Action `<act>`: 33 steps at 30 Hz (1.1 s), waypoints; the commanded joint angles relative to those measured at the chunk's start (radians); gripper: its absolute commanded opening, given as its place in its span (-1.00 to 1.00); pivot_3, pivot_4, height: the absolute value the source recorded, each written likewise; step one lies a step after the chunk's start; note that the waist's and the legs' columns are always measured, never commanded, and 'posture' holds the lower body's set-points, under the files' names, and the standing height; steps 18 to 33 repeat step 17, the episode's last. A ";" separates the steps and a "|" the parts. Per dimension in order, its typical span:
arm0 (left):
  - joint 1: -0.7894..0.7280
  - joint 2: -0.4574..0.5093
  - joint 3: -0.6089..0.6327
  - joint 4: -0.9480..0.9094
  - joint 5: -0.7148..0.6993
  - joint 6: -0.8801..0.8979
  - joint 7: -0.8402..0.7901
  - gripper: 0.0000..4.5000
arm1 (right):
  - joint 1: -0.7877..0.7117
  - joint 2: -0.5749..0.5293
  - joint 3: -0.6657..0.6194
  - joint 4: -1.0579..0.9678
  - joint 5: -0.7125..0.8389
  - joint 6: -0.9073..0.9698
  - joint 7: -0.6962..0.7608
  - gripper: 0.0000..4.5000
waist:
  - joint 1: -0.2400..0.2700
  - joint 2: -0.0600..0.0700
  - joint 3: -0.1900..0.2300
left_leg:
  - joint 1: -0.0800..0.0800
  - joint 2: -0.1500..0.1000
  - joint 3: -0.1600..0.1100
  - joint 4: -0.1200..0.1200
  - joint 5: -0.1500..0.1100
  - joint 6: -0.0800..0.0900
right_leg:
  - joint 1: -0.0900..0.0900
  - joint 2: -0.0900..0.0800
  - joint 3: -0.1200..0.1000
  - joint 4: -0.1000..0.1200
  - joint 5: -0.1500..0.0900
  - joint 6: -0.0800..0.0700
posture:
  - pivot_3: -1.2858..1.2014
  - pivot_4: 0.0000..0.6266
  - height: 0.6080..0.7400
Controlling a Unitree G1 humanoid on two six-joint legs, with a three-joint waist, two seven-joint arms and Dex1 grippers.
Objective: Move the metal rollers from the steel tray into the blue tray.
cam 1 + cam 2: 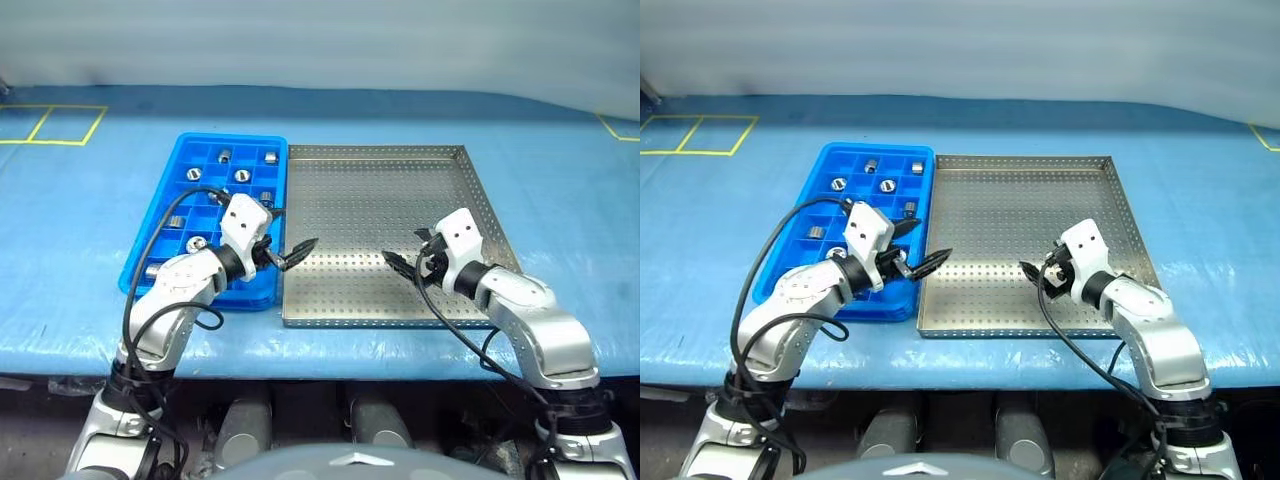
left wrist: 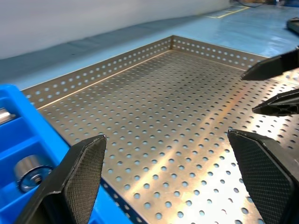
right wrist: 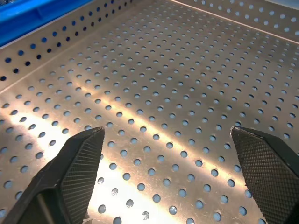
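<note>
Steel tray (image 1: 380, 200), blue tray (image 1: 165, 215), perhaps nine metal rollers (image 1: 242, 175)

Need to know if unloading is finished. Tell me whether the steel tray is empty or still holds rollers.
Empty. The steel tray shows only bare perforated floor, and the metal rollers sit in the blue tray compartments.

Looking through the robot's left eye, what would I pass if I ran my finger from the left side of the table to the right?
Yellow floor-style markings on the blue table cover → blue tray holding metal rollers → left gripper, open → steel tray → right gripper, open → another yellow marking.
</note>
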 commanded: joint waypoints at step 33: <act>0.012 0.039 0.020 -0.028 -0.005 -0.018 -0.048 1.00 | -0.025 -0.007 -0.061 -0.062 0.032 -0.034 -0.056 0.98 | -0.007 0.000 0.000 | 0.000 0.000 0.000 0.003 0.000 0.000 | 0.001 0.000 0.000 0.001 0.001 0.001 | 0.04 -0.52 1.00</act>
